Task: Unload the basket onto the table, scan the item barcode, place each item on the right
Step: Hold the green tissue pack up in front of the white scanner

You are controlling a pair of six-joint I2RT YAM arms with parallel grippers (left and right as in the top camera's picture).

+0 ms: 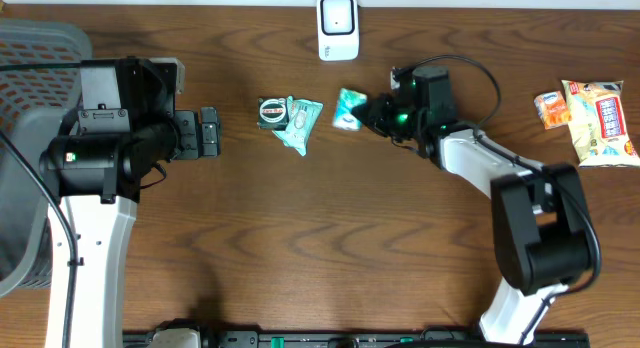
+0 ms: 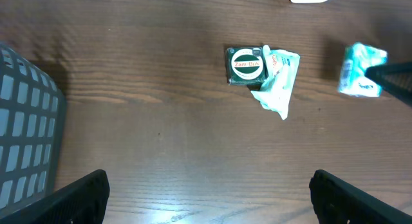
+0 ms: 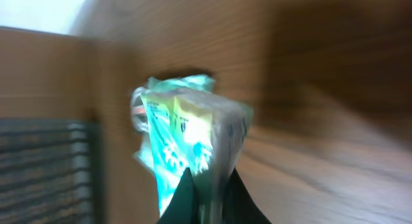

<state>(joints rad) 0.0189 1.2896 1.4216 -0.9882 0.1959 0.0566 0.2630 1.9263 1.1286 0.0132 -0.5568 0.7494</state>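
Dark wood-grain table point(image 1: 330, 248) beneath everything, both arms reaching in over it. Behind the left gripper point(image 1: 209, 133) and off to its outer side, at the table's edge: a grey mesh basket point(image 1: 30, 138). Left gripper spread as wide as it goes, holding nothing, its 2 fingers point(image 2: 84, 197) well apart over bare wood. Right gripper point(image 1: 372, 113) clamped tight on a teal packet point(image 1: 348, 108), pinching 1 edge between dark fingertips point(image 3: 183, 208); in the right wrist view, packet standing up out of the grip, blurred, print unreadable. Well behind the right gripper, beyond its arm: 2 snack bags point(image 1: 598, 123) lying just beside each other. Ahead of the right gripper and off to 1 side, near the table's far edge: a white scanner point(image 1: 338, 26), apart from the held packet. Between the 2 grippers, nearer the right 1: a pale green sachet point(image 1: 302, 125) touching a small dark box point(image 1: 272, 112) with a round green label. Both straight ahead of the left gripper, well short of its fingers.
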